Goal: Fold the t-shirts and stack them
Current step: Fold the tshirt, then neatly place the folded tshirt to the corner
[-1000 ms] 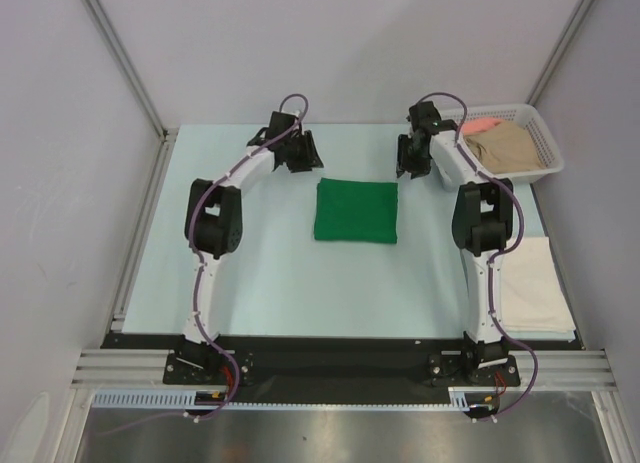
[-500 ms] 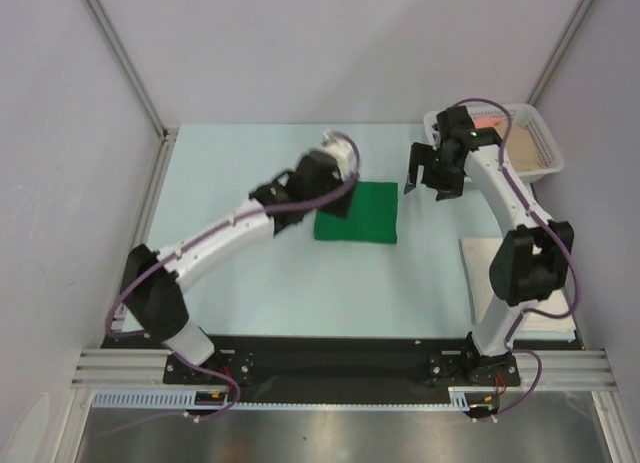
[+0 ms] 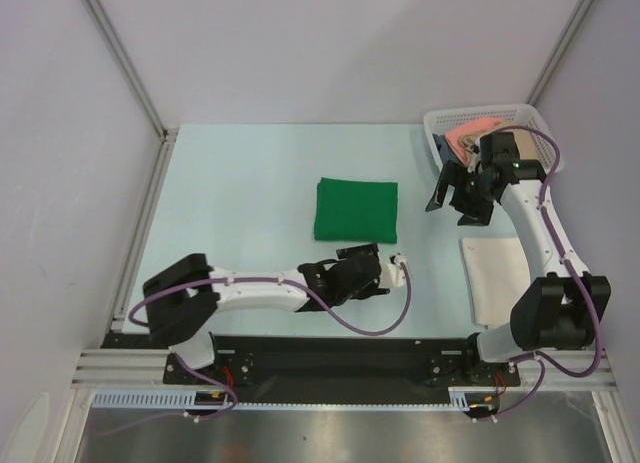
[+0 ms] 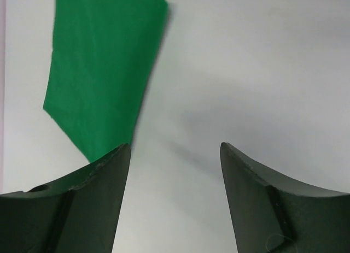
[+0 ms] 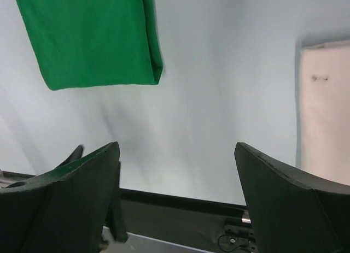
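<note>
In the top view I see the folded green t-shirt point(image 3: 356, 210) at centre, the left gripper point(image 3: 358, 269) below it and the right gripper point(image 3: 453, 204) by the upper-right basket point(image 3: 438, 119); the left wrist view shows jaws spread and empty, shirt upper left, and the right wrist view likewise.

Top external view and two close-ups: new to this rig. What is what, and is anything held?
Two robot arms are bolted at a pale table's near edge. The top view looks down on both; the other pictures come from a camera on each wrist, so the dark shapes are fingers. A folded green t-shirt lies mid-table, a cream t-shirt flat on the right, pink cloth in the white basket. The left fingers and right fingers are open, holding nothing.
</note>
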